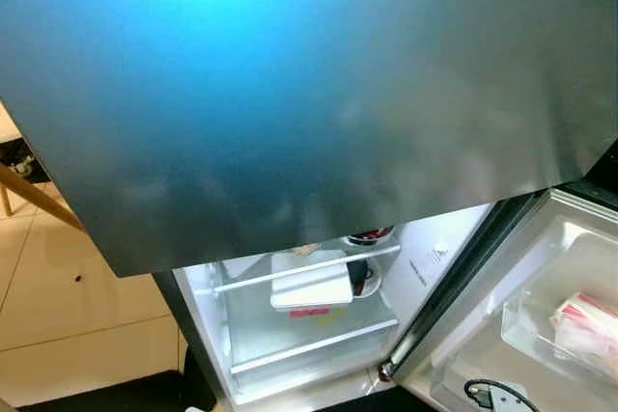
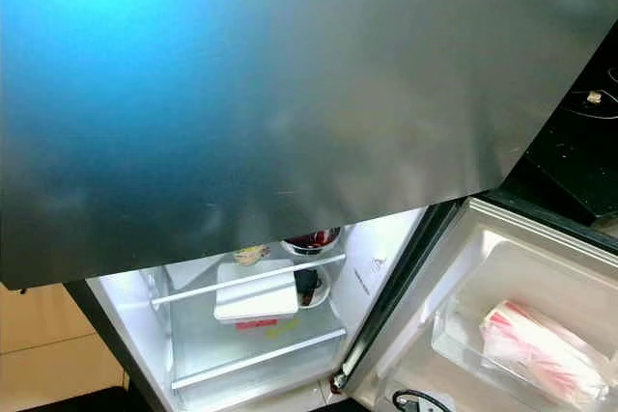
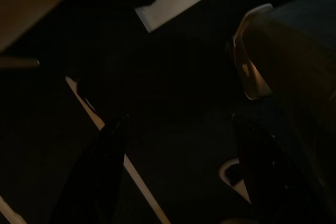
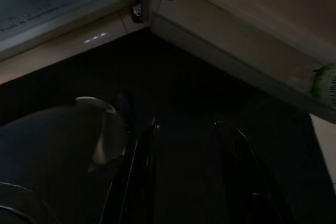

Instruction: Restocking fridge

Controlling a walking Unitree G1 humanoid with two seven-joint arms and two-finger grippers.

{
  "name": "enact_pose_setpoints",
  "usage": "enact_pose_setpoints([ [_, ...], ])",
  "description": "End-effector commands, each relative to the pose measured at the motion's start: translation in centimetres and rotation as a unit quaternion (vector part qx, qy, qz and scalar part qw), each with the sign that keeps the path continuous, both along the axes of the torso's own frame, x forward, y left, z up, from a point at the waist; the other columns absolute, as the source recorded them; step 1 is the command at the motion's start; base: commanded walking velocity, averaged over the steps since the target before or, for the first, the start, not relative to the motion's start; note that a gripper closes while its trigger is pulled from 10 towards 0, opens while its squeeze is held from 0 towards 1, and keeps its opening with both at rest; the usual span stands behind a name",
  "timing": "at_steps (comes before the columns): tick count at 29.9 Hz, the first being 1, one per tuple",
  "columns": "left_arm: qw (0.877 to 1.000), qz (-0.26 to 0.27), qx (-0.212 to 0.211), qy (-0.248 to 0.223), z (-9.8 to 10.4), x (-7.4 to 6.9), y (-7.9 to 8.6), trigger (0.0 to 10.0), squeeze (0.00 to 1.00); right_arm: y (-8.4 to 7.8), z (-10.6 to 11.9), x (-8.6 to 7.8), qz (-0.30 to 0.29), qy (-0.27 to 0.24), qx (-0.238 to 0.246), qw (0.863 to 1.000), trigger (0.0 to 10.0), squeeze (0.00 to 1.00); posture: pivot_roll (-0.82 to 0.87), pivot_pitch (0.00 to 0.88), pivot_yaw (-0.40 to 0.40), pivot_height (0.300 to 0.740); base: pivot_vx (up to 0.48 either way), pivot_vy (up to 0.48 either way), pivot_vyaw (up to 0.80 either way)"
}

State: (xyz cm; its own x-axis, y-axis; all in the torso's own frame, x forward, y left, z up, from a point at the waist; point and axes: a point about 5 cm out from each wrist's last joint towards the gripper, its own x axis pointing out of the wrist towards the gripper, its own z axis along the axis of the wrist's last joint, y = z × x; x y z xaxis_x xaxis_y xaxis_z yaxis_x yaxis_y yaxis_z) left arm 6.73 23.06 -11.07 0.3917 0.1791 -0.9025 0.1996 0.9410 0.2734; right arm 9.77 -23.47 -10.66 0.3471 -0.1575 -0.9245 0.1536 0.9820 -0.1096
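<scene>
The fridge's grey steel upper door (image 1: 290, 94) is closed. Below it the lower compartment (image 1: 309, 335) stands open and lit. Its door (image 2: 541, 277) is swung out to the right. On a glass shelf inside lies a flat white container (image 1: 311, 285), with a dark bowl (image 2: 311, 238) behind it and a small dark item on a white plate (image 1: 359, 277) beside it. A red-and-white packet (image 2: 541, 354) lies in the clear door bin. My left gripper (image 3: 181, 121) hangs open over dark floor. My right gripper (image 4: 186, 124) hangs open near the fridge's bottom edge (image 4: 79, 40), holding nothing.
Beige tiled floor (image 1: 58, 296) lies to the left, crossed by a wooden chair leg (image 1: 34, 195). A dark mat (image 1: 116, 395) lies before the fridge. A black countertop (image 2: 579, 151) shows at the right behind the door. A black cable (image 1: 497, 393) loops near the door's lower edge.
</scene>
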Motion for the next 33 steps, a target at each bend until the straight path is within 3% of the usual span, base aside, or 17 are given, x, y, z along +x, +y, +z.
enact_pose_setpoints([
  [1, 1.000, 0.014, -0.007, 0.012, -0.2, -0.7, -0.4, 10.0, 0.00, -0.7, 0.0, -0.6, -0.007, 0.011, -0.006, 1.000, 10.0, 0.00, -0.05, 0.011, -0.102, 0.740, 0.000, 0.000, 0.00],
  [9, 0.999, 0.015, -0.010, 0.031, -0.5, -1.8, -0.7, 10.0, 0.00, -1.2, 0.1, -1.0, 0.007, 0.017, -0.006, 1.000, 10.0, 0.00, -0.05, 0.018, -0.107, 0.740, 0.000, 0.000, 0.00],
  [11, 0.999, 0.013, -0.008, 0.035, -0.5, -1.8, -0.5, 10.0, 0.00, -1.0, -0.1, -1.3, 0.058, 0.037, -0.020, 0.997, 10.0, 0.00, -0.06, 0.013, -0.106, 0.740, 0.000, 0.000, 0.00],
  [15, 1.000, 0.008, -0.005, 0.023, -0.4, -1.4, -0.9, 10.0, 0.00, -0.4, -0.2, -1.2, 0.092, 0.047, -0.028, 0.994, 10.0, 0.00, -0.06, 0.005, -0.105, 0.740, 0.000, 0.000, 0.11],
  [33, 1.000, -0.003, -0.002, 0.016, -0.3, -0.7, -0.9, 10.0, 0.00, -0.5, -0.3, -1.6, 0.103, 0.057, -0.035, 0.992, 10.0, 0.00, -0.05, 0.010, -0.103, 0.740, 0.000, 0.000, 0.77],
])
